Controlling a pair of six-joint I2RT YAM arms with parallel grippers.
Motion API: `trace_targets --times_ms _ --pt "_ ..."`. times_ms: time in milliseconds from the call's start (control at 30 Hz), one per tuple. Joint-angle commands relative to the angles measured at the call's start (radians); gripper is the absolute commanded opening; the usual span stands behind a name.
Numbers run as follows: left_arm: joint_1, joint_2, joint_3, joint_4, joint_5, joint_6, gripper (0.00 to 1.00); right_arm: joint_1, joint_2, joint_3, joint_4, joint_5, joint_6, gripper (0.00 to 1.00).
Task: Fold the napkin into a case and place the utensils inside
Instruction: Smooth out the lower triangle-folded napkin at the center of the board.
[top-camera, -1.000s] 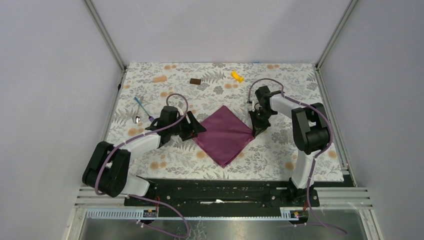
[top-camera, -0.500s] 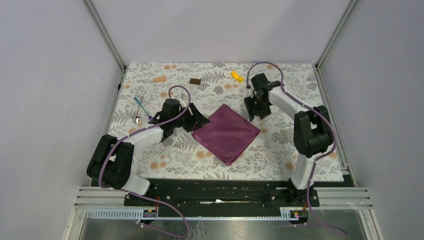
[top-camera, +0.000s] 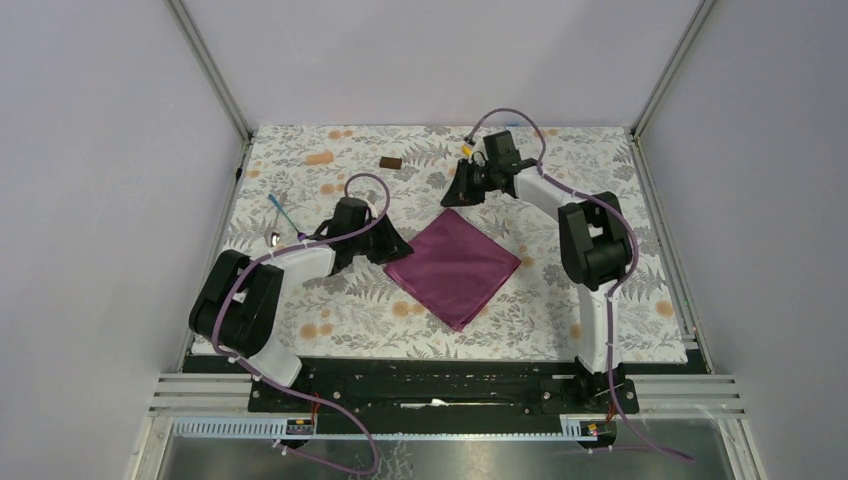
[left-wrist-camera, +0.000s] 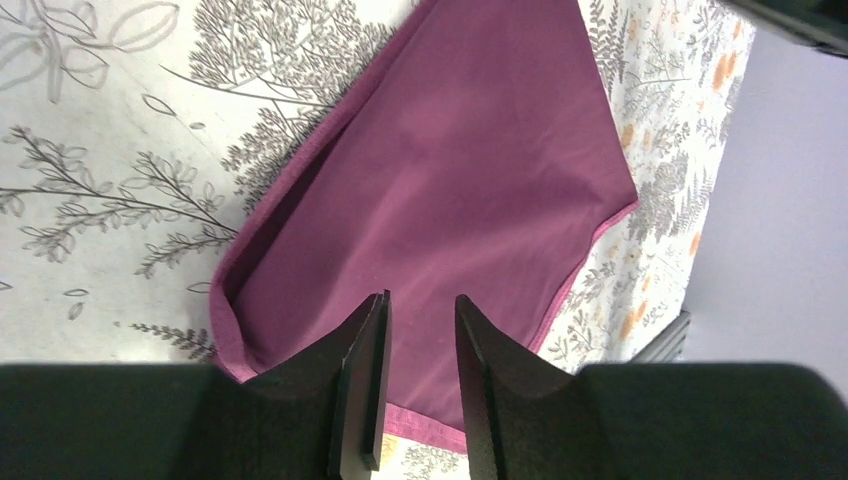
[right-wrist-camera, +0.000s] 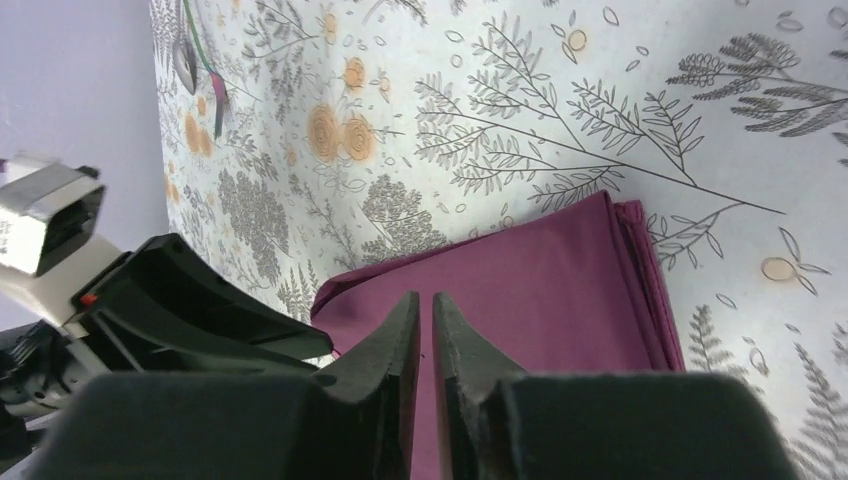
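Napkin (top-camera: 455, 265) folded flat, centre. Left gripper (left-wrist-camera: 420, 300) at its left corner, jaws part spread, empty. Right gripper (right-wrist-camera: 425, 298) by far corner, jaws nearly pressed together, empty.

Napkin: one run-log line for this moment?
napkin: folded, flat | left gripper: open, at left corner | right gripper: nearly shut, over far corner | utensils: untouched, far left

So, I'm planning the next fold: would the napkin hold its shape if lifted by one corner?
Probably not: the napkin lies limp and flat, and its folded edge gapes loosely in the left wrist view, so it looks floppy. Lifted by one corner, the layers would likely separate and sag. A push may bunch it.
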Motion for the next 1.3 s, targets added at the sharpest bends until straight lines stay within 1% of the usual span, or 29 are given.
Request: trace_targets --times_ms 0,133,333,467,533,567,633,733,800,867,933,967,1067,1133,1200,1267 --pt "0.01 -0.004 0.001 0.024 -0.065 0.044 0.33 0.005 0.083 0.046 0.084 -0.105 0.073 0.15" --pt "0.017 0.019 -0.023 0.03 -0.095 0.053 0.29 0.006 0.13 0.042 0.117 -0.104 0.063 0.13" --pt "0.018 0.014 -0.094 0.054 -0.138 0.055 0.27 0.004 0.214 0.024 0.142 -0.089 0.04 0.12" --pt "0.018 0.007 -0.111 0.042 -0.13 0.066 0.26 0.004 0.248 0.064 0.06 -0.049 -0.022 0.12" --pt "0.018 -0.021 -0.112 0.029 -0.121 0.072 0.26 0.007 0.233 0.095 0.0 -0.045 -0.054 0.13" --pt "0.018 -0.041 -0.11 0.018 -0.113 0.076 0.26 0.007 0.213 0.107 -0.031 -0.042 -0.068 0.15" --pt "0.018 -0.082 -0.092 -0.012 -0.091 0.083 0.29 0.009 0.152 0.129 -0.1 -0.024 -0.087 0.24" --pt "0.018 -0.139 -0.057 -0.05 -0.051 0.08 0.35 0.008 0.043 0.131 -0.186 -0.027 -0.116 0.41" --pt "0.019 -0.157 -0.04 -0.061 -0.031 0.071 0.39 0.008 -0.038 0.072 -0.197 -0.033 -0.125 0.5" --pt "0.02 -0.159 -0.031 -0.06 -0.013 0.065 0.39 -0.002 -0.107 -0.023 -0.2 -0.06 -0.127 0.52" --pt "0.02 -0.144 -0.037 -0.041 -0.009 0.056 0.39 -0.024 -0.161 -0.139 -0.163 -0.1 -0.115 0.49" --pt "0.021 -0.131 -0.038 -0.032 -0.005 0.054 0.39 -0.043 -0.186 -0.233 -0.127 -0.113 -0.101 0.46" --pt "0.029 -0.083 -0.05 -0.006 -0.011 0.051 0.36 -0.099 -0.233 -0.402 -0.031 -0.146 -0.075 0.34" --pt "0.041 -0.05 -0.067 0.014 -0.018 0.05 0.33 -0.132 -0.264 -0.485 0.012 -0.143 -0.078 0.29" --pt "0.052 -0.03 -0.091 0.037 -0.039 0.049 0.32 -0.16 -0.282 -0.547 0.035 -0.142 -0.09 0.26" --pt "0.06 -0.009 -0.11 0.055 -0.045 0.046 0.29 -0.19 -0.294 -0.596 0.052 -0.141 -0.105 0.25"
